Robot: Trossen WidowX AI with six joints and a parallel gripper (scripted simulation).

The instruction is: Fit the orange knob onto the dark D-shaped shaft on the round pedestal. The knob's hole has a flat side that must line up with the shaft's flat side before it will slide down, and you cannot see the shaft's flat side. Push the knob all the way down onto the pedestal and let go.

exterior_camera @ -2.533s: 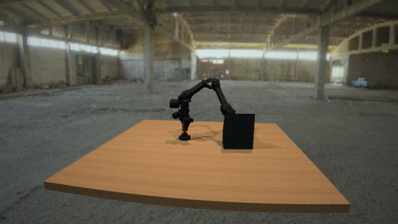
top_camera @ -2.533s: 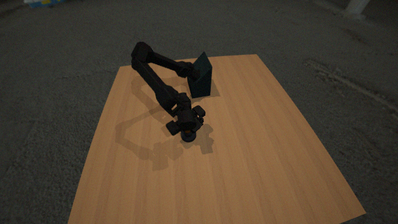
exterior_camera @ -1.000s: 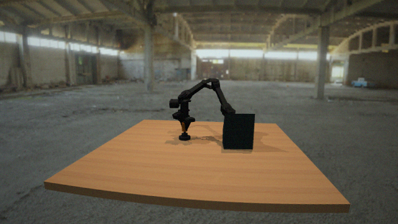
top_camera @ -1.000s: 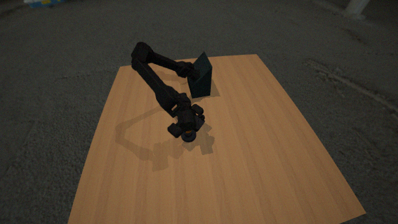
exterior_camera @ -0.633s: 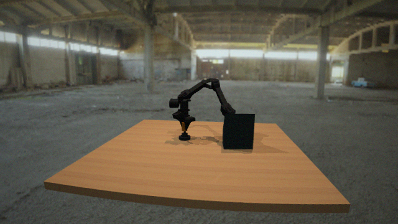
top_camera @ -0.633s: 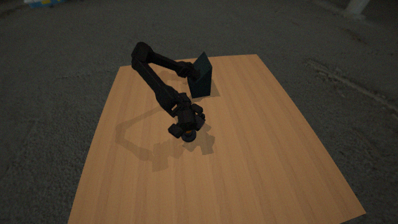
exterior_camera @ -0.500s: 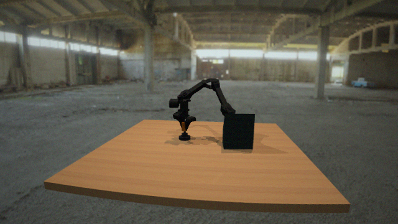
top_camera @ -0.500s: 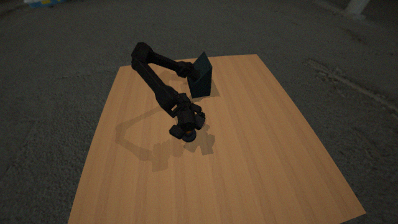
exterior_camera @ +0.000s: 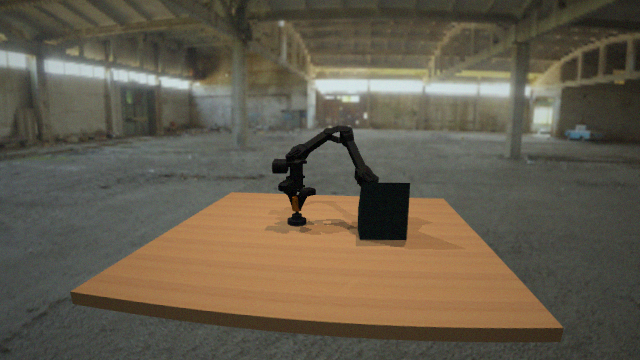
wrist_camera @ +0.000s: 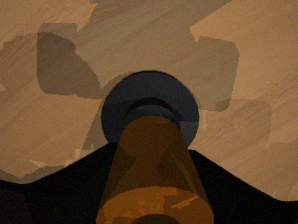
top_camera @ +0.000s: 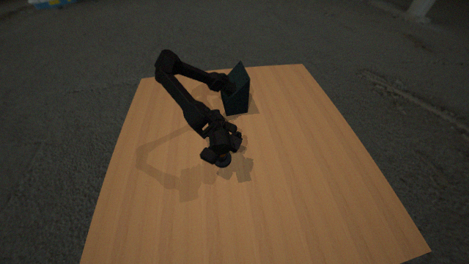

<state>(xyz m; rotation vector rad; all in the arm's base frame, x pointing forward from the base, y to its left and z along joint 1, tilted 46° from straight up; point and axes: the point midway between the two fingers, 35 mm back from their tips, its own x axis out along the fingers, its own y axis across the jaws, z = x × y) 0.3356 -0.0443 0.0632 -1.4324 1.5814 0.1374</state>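
Observation:
The orange knob (top_camera: 222, 156) (exterior_camera: 295, 203) (wrist_camera: 154, 145) is upright between the fingers of my gripper (exterior_camera: 295, 206) (wrist_camera: 151, 153), which is shut on it. The round dark pedestal (top_camera: 226, 163) (exterior_camera: 296, 222) (wrist_camera: 115, 112) stands on the table directly below. In the exterior view the knob's lower end is a little above the pedestal's wide base, with a narrow dark part between them. In the wrist view the knob's lower end overlaps the pedestal's raised middle. The D-shaped shaft cannot be made out, and whether its tip is inside the knob's hole cannot be told.
A dark, tall box-like block (top_camera: 238, 99) (exterior_camera: 384, 212) stands beside the arm's base, well away from the pedestal. The wooden table (top_camera: 293, 183) (exterior_camera: 300, 280) carries shadows of the arm around the pedestal.

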